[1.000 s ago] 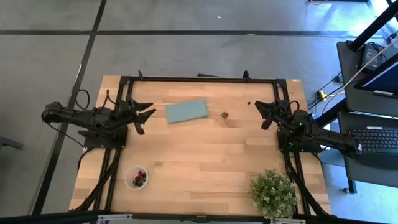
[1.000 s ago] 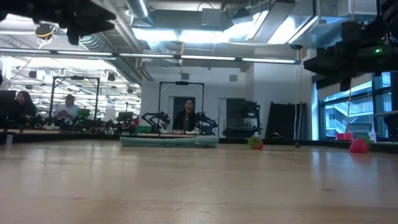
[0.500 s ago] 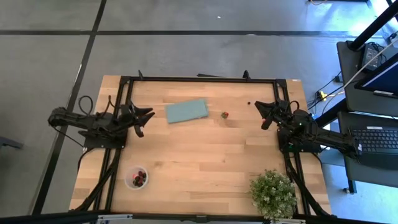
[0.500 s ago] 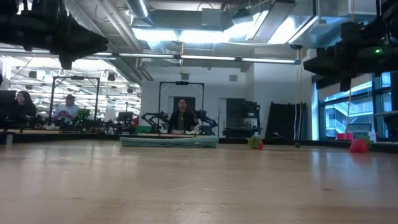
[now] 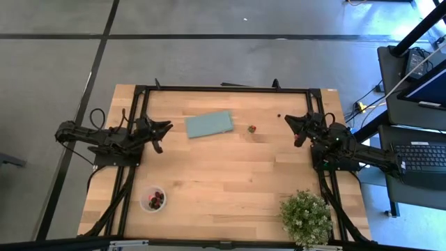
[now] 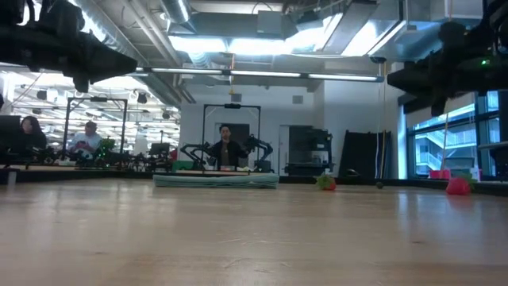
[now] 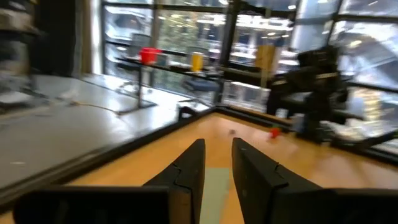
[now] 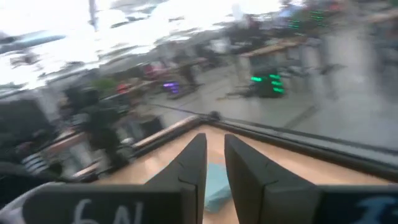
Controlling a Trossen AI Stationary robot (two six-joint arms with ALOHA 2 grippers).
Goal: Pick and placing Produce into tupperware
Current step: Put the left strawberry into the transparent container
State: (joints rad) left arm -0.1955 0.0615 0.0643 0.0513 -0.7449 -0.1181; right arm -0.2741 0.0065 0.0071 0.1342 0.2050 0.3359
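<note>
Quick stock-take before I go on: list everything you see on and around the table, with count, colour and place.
Tupperware: one, clear with whitish rim, near left part of the table, holding red and dark pieces.
Loose berries: two, red, one far middle of the table, right of the teal rectangle, one by the right claw.
Dark berry: one, tiny, near the far edge, towards the right arm.
Teal rectangle: one, flat, far centre-left.
Potted plant: one, bushy green, near right corner.
Table: one, light wood, black frame.
Laptop: one, dark, right of the table.
People: several, in the room behind, low view.
Left claw: dark, raised at the left side, slightly open.
Right claw: dark, raised at the right side, slightly open.
</note>
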